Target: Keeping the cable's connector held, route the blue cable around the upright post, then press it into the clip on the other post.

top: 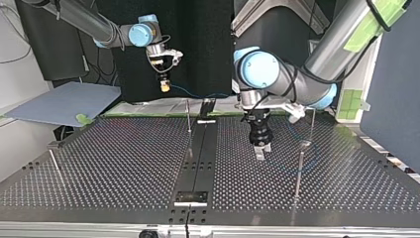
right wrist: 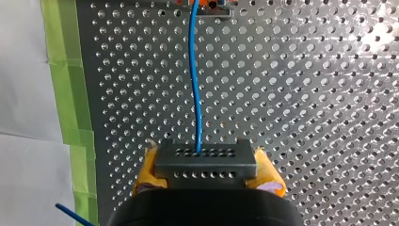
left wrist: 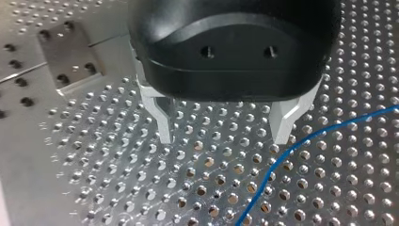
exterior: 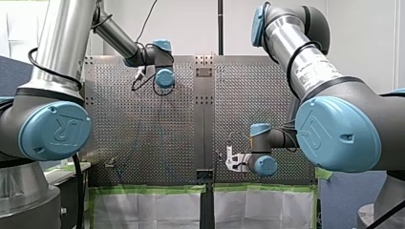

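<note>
Connector (right wrist: pixel 205 161) within right hand (right wrist: pixel 207 170)

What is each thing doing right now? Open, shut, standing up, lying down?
My left arm's black tool with metal fingers: open, empty.
My right arm's yellow-padded tool: shut on the grey holed connector block.
Thin blue cable: lying slack on the perforated metal table.
Thin metal post: upright.
</note>
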